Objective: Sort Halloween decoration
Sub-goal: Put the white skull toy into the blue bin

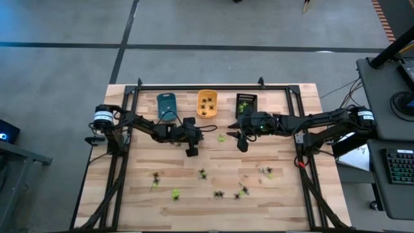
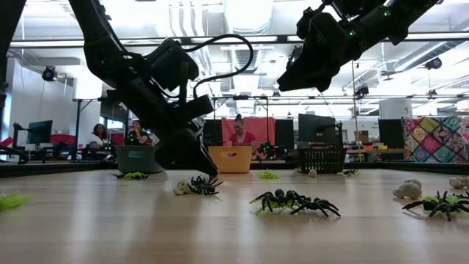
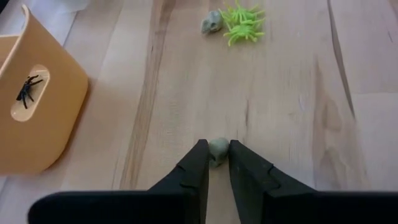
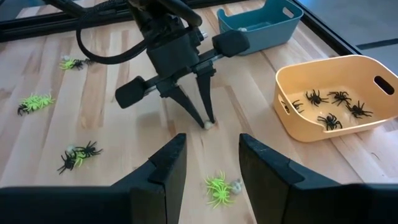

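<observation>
Between left hand (image 3: 217, 163) fingertips: pale round decoration (image 3: 218, 149), no clear long axis.

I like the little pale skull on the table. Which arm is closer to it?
Left. The left gripper has its jaws around the skull. The right gripper hangs above the table, a little way off.

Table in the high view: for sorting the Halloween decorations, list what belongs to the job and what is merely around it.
Job:
- pale figure between the left gripper fingers
- black spiders in the orange tray
- yellow-green spider
- blue tray
- black tray
- right gripper, open

Around:
- keyboard
- floor behind
</observation>
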Motion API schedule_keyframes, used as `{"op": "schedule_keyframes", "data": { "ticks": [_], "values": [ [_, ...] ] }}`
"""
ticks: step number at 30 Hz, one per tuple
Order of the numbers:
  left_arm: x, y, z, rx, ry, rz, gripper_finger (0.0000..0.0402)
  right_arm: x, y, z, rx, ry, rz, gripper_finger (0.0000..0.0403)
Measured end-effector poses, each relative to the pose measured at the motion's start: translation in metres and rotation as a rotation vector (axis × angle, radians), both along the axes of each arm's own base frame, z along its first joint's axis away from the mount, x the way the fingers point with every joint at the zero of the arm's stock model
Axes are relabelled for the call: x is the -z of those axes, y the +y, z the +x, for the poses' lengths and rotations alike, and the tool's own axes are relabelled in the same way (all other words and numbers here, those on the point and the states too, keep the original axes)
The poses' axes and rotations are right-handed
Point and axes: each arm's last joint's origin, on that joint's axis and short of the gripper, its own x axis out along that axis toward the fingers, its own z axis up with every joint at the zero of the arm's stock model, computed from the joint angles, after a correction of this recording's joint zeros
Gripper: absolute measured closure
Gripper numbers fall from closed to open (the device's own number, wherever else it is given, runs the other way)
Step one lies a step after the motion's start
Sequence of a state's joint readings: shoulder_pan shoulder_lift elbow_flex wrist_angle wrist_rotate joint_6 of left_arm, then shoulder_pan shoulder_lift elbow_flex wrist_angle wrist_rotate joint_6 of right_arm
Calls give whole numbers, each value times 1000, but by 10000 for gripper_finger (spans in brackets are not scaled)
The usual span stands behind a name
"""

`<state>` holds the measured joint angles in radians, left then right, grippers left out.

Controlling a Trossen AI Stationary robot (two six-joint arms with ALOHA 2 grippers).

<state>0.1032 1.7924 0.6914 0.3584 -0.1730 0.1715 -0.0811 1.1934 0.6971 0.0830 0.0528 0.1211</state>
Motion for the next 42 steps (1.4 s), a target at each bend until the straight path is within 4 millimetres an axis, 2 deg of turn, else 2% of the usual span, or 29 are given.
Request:
{"op": "schedule_keyframes", "data": {
  "ticks": [4,8,16,33,38,42],
  "values": [
    [-1,0,1,0,-13,1,369,0,0,0,0,0,-1,268],
    [-1,0,1,-3,-18,-2,397,0,0,0,-1,0,-1,268],
    [-5,0,1,-11,-31,-10,401,0,0,0,-1,0,-1,268],
    [-58,-2,-14,-3,-121,-14,401,0,0,0,-1,0,-1,268],
    [-59,-5,-9,81,-175,-74,401,0,0,0,-1,-1,-1,268],
    [-48,-6,-1,130,-193,-86,400,0,0,0,-2,2,-1,268]
  ]
}}
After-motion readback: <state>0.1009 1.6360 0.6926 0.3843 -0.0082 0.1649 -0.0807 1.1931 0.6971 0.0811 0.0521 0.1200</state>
